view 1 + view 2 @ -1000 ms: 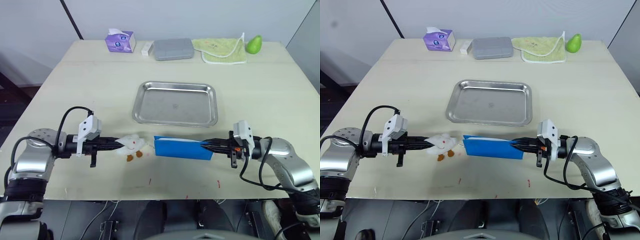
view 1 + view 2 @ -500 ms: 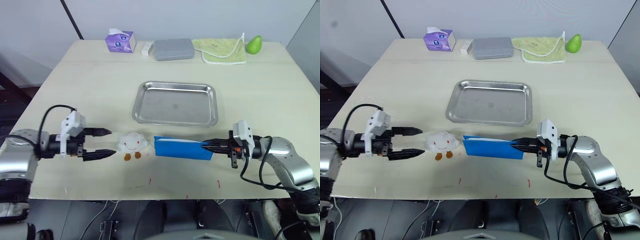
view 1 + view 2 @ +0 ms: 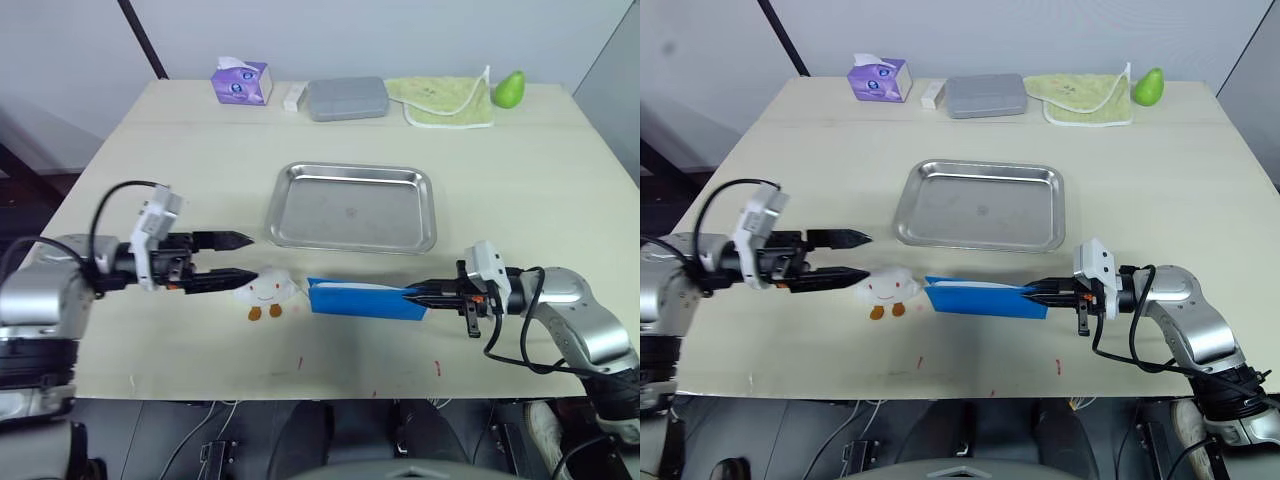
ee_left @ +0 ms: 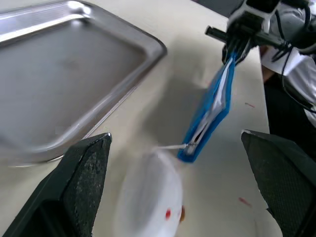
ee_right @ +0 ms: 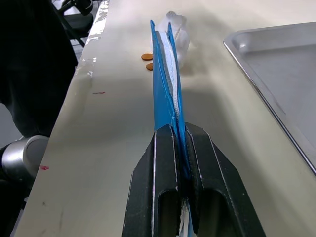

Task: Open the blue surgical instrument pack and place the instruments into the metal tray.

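The blue surgical instrument pack [image 3: 365,298] stands on edge on the table, just in front of the metal tray [image 3: 350,210]. My right gripper [image 3: 412,292] is shut on the pack's right end; the right wrist view shows the blue edge [image 5: 165,98] pinched between its fingers [image 5: 165,163]. A white cloud-shaped plush charm lies at the pack's left end, joined to it by a thin strip. My left gripper [image 3: 253,255] is open, just left of and slightly above that charm, touching nothing. The instruments are hidden.
Along the table's far edge stand a purple tissue box [image 3: 241,82], a small white item [image 3: 293,97], a grey case [image 3: 346,98], a green cloth [image 3: 448,102] and a green pear [image 3: 508,88]. The plush charm has two small orange feet.
My left gripper let go of the white plush charm, opened wide, drew back left, then came forward and higher again. The charm has settled on the table. The right gripper and pack stayed put.
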You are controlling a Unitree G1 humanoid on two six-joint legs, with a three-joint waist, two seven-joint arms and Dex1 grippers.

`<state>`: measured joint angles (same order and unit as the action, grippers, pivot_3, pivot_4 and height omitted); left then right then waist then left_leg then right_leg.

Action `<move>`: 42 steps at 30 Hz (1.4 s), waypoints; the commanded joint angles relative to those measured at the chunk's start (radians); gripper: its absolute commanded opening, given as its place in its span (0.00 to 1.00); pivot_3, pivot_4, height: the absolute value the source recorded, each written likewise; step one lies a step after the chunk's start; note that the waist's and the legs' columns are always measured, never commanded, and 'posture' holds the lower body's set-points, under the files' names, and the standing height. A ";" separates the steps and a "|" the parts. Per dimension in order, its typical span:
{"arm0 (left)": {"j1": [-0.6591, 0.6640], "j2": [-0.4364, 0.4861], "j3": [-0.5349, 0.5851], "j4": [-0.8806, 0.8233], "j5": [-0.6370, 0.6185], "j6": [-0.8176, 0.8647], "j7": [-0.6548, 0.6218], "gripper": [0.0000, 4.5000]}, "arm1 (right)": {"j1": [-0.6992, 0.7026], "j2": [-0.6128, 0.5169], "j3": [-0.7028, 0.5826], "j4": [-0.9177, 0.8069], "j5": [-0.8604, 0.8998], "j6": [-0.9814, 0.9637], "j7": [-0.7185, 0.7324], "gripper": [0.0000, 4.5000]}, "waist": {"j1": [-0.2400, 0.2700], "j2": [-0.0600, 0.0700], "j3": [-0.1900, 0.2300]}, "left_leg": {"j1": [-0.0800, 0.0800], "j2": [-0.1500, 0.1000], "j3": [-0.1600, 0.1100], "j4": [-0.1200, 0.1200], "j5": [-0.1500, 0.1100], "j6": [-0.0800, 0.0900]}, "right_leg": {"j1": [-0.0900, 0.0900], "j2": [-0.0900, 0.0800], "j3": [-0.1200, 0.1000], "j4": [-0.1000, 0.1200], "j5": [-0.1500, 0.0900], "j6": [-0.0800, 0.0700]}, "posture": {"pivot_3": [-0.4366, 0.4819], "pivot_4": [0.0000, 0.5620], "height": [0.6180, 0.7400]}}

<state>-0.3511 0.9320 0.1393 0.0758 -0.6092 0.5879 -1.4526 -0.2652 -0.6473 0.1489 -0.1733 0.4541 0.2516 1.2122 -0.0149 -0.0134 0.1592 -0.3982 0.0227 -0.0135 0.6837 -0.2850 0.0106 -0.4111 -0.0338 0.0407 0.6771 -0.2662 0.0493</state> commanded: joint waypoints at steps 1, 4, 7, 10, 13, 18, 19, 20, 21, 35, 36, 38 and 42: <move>-0.016 -0.004 0.004 -0.054 -0.009 -0.006 0.014 0.99 | 0.000 -0.023 -0.006 0.005 -0.018 0.003 0.010 0.00 | 0.001 0.000 0.000 | 0.000 0.000 0.000 0.000 0.000 0.000 | 0.000 0.000 0.000 0.000 0.000 0.000 | 0.48 0.27 1.00; -0.007 -0.029 -0.026 -0.082 -0.007 -0.016 0.007 0.99 | 0.014 -0.036 -0.026 -0.046 0.030 0.050 0.015 0.00 | 0.005 0.000 0.000 | 0.000 0.000 0.000 0.000 0.000 0.000 | 0.000 -0.001 0.000 0.000 0.000 0.000 | 0.48 0.27 1.00; 0.006 -0.014 -0.032 -0.091 -0.014 -0.014 -0.025 0.99 | 0.025 -0.044 -0.031 -0.064 0.042 0.067 0.007 0.00 | 0.003 0.000 0.000 | 0.000 0.000 0.000 0.000 0.000 0.000 | 0.000 -0.001 0.000 0.000 0.000 0.000 | 0.48 0.27 1.00; 0.025 0.014 -0.028 -0.093 -0.014 -0.020 -0.062 0.99 | 0.034 -0.047 -0.028 -0.063 0.029 0.063 -0.005 0.00 | 0.002 0.000 0.000 | 0.000 0.000 0.000 0.000 0.000 0.000 | 0.000 0.000 0.000 0.000 0.000 0.000 | 0.48 0.27 1.00; 0.039 0.033 -0.023 -0.100 -0.036 0.005 -0.089 0.99 | 0.035 -0.045 -0.025 -0.056 0.024 0.059 -0.012 0.00 | 0.001 0.000 0.000 | 0.000 0.000 0.000 0.000 0.000 0.000 | 0.000 0.000 0.000 0.000 0.000 0.000 | 0.48 0.27 1.00; 0.041 0.021 -0.022 -0.112 -0.048 0.012 -0.075 0.99 | 0.032 -0.041 -0.025 -0.059 0.028 0.066 -0.025 0.00 | 0.002 0.000 0.000 | 0.000 0.000 0.000 0.000 0.000 0.000 | 0.000 0.000 0.000 0.000 0.000 0.000 | 0.48 0.27 1.00; 0.033 0.007 -0.026 -0.106 -0.034 -0.011 -0.059 0.99 | 0.032 -0.040 -0.024 -0.060 0.030 0.066 -0.026 0.00 | 0.002 0.000 0.000 | 0.000 0.000 0.000 0.000 0.000 0.000 | 0.000 0.000 0.000 0.000 0.000 0.000 | 0.48 0.27 1.00; 0.021 -0.008 -0.031 -0.103 -0.029 -0.017 -0.040 0.99 | 0.032 -0.039 -0.022 -0.062 0.031 0.066 -0.025 0.00 | 0.002 0.000 0.000 | 0.000 0.000 0.000 0.000 0.000 0.000 | 0.000 0.000 0.000 0.000 0.000 0.000 | 0.48 0.27 1.00; 0.005 -0.026 -0.046 -0.097 -0.011 -0.040 -0.025 0.99 | 0.030 -0.040 -0.019 -0.063 0.030 0.063 -0.022 0.00 | 0.003 0.000 0.000 | 0.000 0.000 0.000 0.000 0.000 0.000 | 0.000 0.000 0.000 0.000 0.000 0.000 | 0.48 0.27 1.00; -0.076 -0.137 -0.185 -0.076 0.134 -0.220 -0.009 0.39 | 0.020 -0.032 -0.005 -0.070 0.018 0.062 -0.028 0.00 | 0.002 0.000 0.000 | 0.000 0.000 0.000 0.001 0.000 0.000 | 0.000 0.000 0.000 0.000 0.000 0.000 | 0.48 0.27 1.00; -0.077 -0.142 -0.188 -0.074 0.136 -0.224 -0.008 0.39 | 0.020 -0.032 -0.004 -0.071 0.017 0.061 -0.028 0.00 | 0.001 0.000 0.000 | 0.000 0.000 0.000 0.001 0.000 0.000 | 0.000 0.000 0.000 0.000 0.000 0.000 | 0.48 0.27 1.00; -0.079 -0.149 -0.192 -0.072 0.134 -0.227 -0.010 0.39 | 0.018 -0.031 -0.004 -0.072 0.016 0.062 -0.030 0.00 | 0.001 0.000 0.000 | 0.000 0.000 0.000 0.001 0.000 0.000 | 0.000 0.000 0.000 0.000 0.000 0.000 | 0.48 0.27 1.00; -0.078 -0.155 -0.208 -0.068 0.155 -0.254 -0.016 0.39 | 0.015 -0.032 -0.005 -0.075 0.017 0.065 -0.032 0.00 | 0.001 0.000 0.000 | 0.000 0.000 0.000 0.000 0.000 0.000 | 0.000 0.000 0.000 0.000 0.000 0.000 | 0.48 0.27 1.00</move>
<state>-0.4198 0.7782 -0.0661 0.0177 -0.4577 0.3556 -1.4596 -0.2463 -0.6786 0.1427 -0.2207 0.4783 0.3076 1.1817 -0.0135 -0.0135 0.1592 -0.3983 0.0223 -0.0136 0.6841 -0.2850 0.0106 -0.4107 -0.0340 0.0406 0.6769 -0.2662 0.0494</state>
